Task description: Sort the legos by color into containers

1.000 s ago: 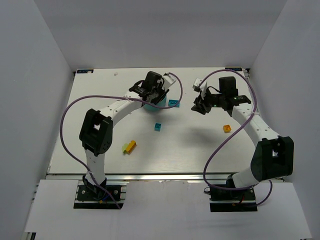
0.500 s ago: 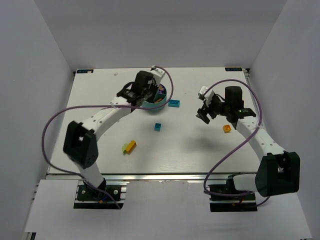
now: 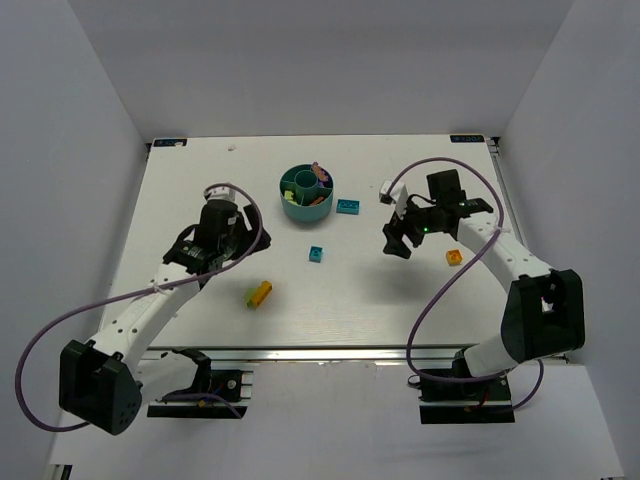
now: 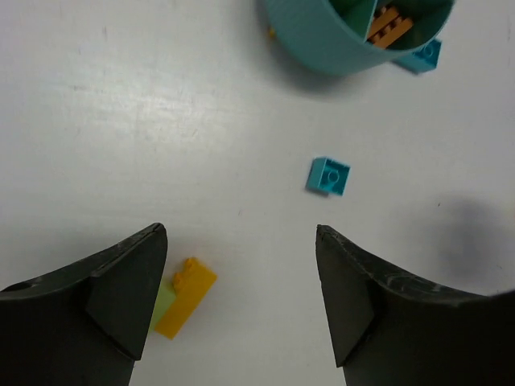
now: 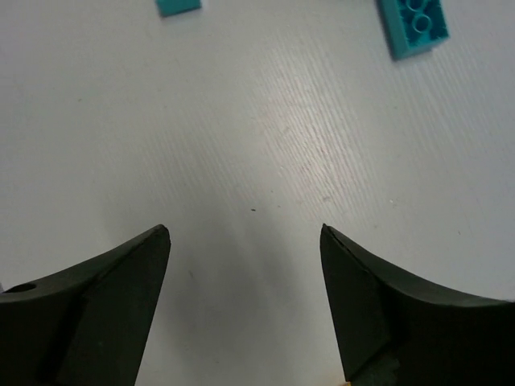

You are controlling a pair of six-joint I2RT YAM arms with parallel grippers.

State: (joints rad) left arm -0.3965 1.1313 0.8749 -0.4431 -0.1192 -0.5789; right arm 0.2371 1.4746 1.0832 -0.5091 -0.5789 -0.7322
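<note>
The teal divided bowl [image 3: 306,192] stands at the back middle, with orange legos [image 4: 390,24] and a purple one [image 3: 322,180] in its compartments. A teal lego [image 3: 348,207] lies just right of the bowl. A small teal lego [image 3: 316,254] [image 4: 328,175] lies in front of it. A yellow lego [image 3: 261,291] [image 4: 187,296] lies against a lime green one [image 4: 163,305]. An orange lego [image 3: 454,258] lies at the right. My left gripper [image 3: 222,238] [image 4: 241,233] hangs open and empty, the yellow lego beside its left finger. My right gripper [image 3: 397,242] [image 5: 244,232] is open and empty over bare table.
The right wrist view shows the longer teal lego [image 5: 412,24] at its top right and a small teal one [image 5: 179,6] at its top edge. White walls enclose the table [image 3: 180,200] on three sides. Purple cables loop off both arms.
My left arm has drawn back from the bowl to the near left and its gripper has opened. My right gripper has lowered slightly and opened wider.
</note>
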